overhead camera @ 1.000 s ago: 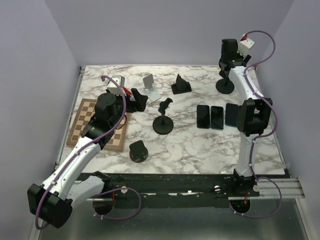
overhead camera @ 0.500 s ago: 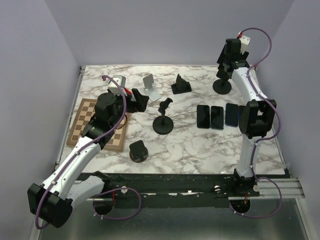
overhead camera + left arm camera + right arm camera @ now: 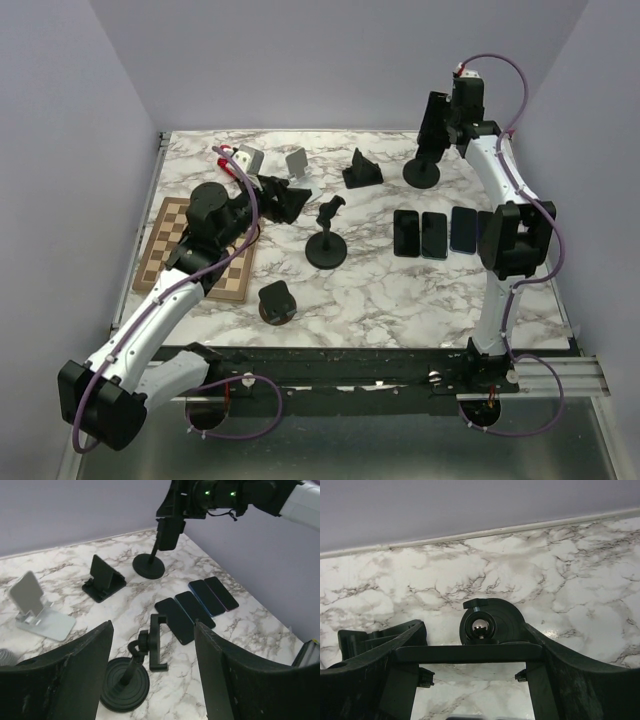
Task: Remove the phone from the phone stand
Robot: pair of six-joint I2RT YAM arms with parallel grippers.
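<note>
A dark phone [image 3: 437, 120] sits upright in the clamp of a black pole stand with a round base [image 3: 421, 173] at the back right. My right gripper [image 3: 458, 108] is shut on the phone from above. In the right wrist view the phone's edge [image 3: 445, 654] spans between the fingers of that gripper [image 3: 472, 647], with the stand's ball joint [image 3: 481, 626] just behind. The left wrist view shows the phone [image 3: 169, 532] still on its stand [image 3: 148, 566]. My left gripper [image 3: 285, 200] is open and empty above the table's left middle.
Four phones [image 3: 433, 233] lie flat side by side at the right. An empty black clamp stand [image 3: 325, 238] stands in the middle. A silver stand [image 3: 300, 172], a black wedge stand [image 3: 361, 170], a chessboard [image 3: 170, 250] and a black round stand [image 3: 276, 301] are around the left arm.
My right gripper has moved left with the phone, and the stand's base has shifted left with it. My left gripper has swung a little to the right.
</note>
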